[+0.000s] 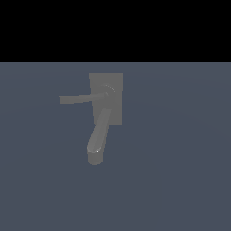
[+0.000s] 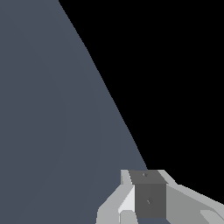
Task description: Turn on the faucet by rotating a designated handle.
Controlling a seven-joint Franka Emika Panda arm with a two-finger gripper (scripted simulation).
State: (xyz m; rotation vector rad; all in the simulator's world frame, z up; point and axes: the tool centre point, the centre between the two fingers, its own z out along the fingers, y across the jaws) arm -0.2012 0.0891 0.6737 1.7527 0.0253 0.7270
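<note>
The matte grey faucet (image 1: 106, 81) stands on the blue-grey floor in the exterior view. Its flat rectangular back plate is upright. The thick rounded spout (image 1: 99, 135) runs down from the plate toward the camera. The handle (image 1: 79, 98), a thin flat lever, sticks out from the round hub (image 1: 108, 93) toward the exterior view's left, about level. The arm does not show in the exterior view. In the wrist view only a dark grey finger pad (image 2: 148, 197) in pale housing shows at the frame edge, so the gripper (image 2: 146, 175) gap is hidden. The faucet is out of the wrist view.
The blue-grey floor (image 1: 180, 171) spreads around the faucet, with black background beyond its far edge. The wrist view shows the same floor (image 2: 52, 131) and black background.
</note>
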